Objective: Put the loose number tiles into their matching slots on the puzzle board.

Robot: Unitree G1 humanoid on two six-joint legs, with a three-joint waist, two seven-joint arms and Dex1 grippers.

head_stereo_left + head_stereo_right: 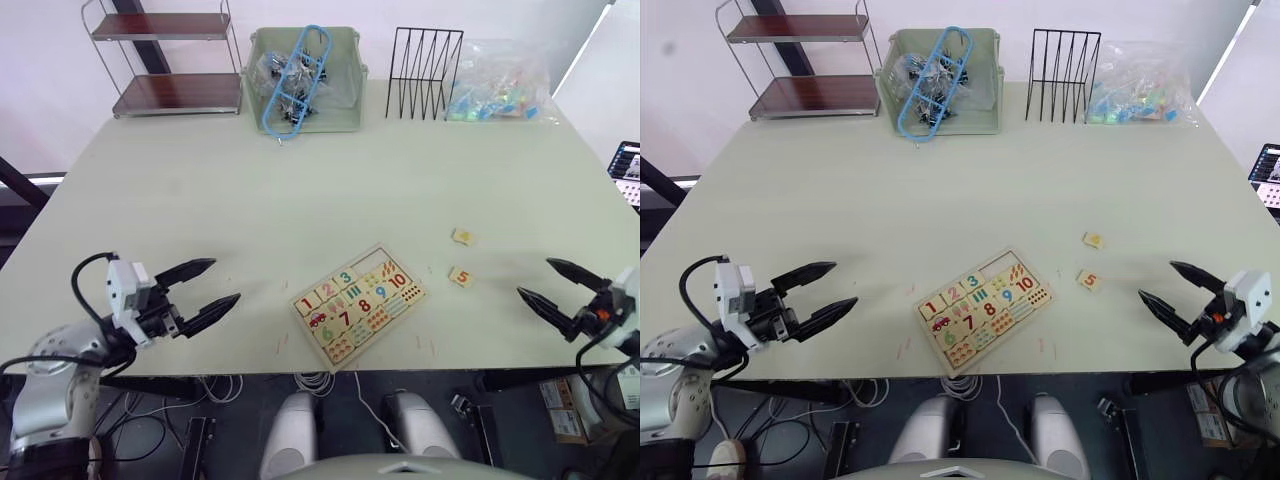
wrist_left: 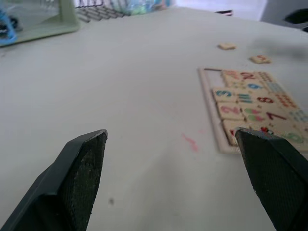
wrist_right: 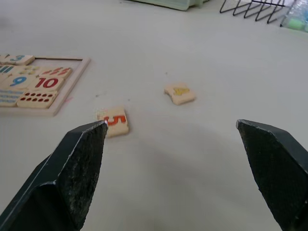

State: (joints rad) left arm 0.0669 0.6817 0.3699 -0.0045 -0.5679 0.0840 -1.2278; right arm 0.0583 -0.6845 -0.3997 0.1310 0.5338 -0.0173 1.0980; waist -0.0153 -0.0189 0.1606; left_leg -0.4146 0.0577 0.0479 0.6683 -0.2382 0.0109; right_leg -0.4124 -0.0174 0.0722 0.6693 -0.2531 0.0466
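Sitting loose right of board (image 1: 358, 305): tiles 4 (image 1: 463, 237) & 5 (image 1: 461, 277); 1-3 in, both grippers (image 1: 200, 292) (image 1: 545, 284) wide, empty.

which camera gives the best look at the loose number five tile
The right wrist view: the 5 tile lies large on the table, red digit readable, near the right claw. Both eye views show it small, beside the puzzle board; the left wrist view only as a distant speck.

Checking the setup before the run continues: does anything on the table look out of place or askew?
Two number tiles lie off the puzzle board: the 5 tile and a yellow-digit tile, on the table to the board's right. The board sits rotated against the table edge, its far corner slots bare.
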